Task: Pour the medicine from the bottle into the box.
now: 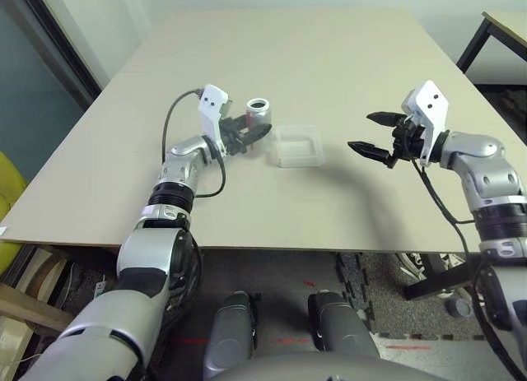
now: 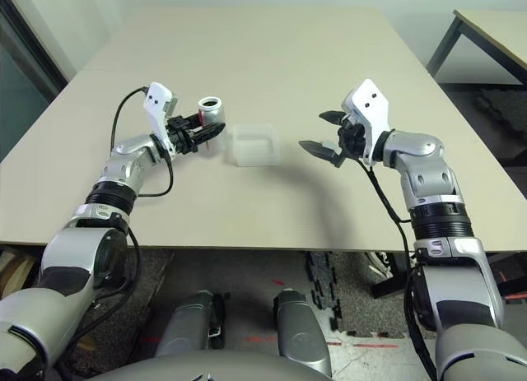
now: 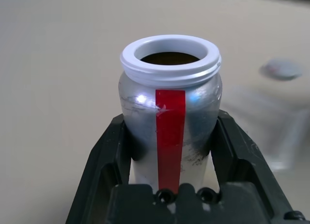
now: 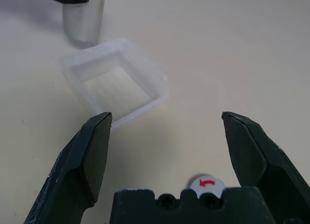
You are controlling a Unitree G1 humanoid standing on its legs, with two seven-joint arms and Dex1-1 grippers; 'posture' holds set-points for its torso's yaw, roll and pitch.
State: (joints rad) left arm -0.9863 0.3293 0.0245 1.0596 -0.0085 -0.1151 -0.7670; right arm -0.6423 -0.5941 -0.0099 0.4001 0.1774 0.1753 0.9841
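So the left gripper (image 1: 247, 135) is clamped on the bottle (image 1: 258, 112), which stands upright, uncapped, just beside the box (image 1: 297, 144) on the table (image 1: 329, 52). The box looks empty, so pouring is apparently not yet begun: the tilt over the box is left. The right gripper (image 1: 375, 134) hangs spread wide, empty, with the cap (image 4: 207, 184) beneath it.

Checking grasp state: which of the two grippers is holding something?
The left gripper: its fingers are clamped on the upright bottle, beside the box. The right gripper hangs open above the table, nothing between its fingers.
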